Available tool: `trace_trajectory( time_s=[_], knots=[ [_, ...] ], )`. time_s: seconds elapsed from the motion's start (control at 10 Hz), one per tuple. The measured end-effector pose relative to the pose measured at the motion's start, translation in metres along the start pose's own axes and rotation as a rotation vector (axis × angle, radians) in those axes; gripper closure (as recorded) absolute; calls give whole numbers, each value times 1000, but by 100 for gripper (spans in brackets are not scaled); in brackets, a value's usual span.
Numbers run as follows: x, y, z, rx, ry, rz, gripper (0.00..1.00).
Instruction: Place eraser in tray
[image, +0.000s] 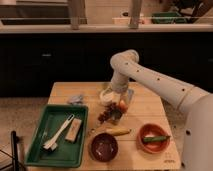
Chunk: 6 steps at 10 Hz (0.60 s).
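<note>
The tan-brown eraser (74, 129) lies flat inside the dark green tray (45, 149) at the table's left front, next to a long white brush (59, 132). My gripper (111, 95) hangs at the end of the white arm over the middle of the wooden table, to the right of the tray and apart from the eraser. Nothing shows in it.
A dark-red bowl (104, 146) stands at the front centre. An orange bowl (154, 138) holding a green item stands at the front right. A yellow banana-like item (119, 132) lies between them. A clear packet (121, 106) lies mid-table and a crumpled grey item (76, 99) at the back left, behind the tray.
</note>
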<state>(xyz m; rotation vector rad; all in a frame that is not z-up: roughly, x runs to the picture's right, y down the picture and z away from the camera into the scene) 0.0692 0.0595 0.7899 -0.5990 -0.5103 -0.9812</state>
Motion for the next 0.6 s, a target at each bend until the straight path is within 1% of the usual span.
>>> trace_trajectory(
  time_s=[0.6],
  knots=[
    [12,21,2,11,-10,48,20]
  ],
)
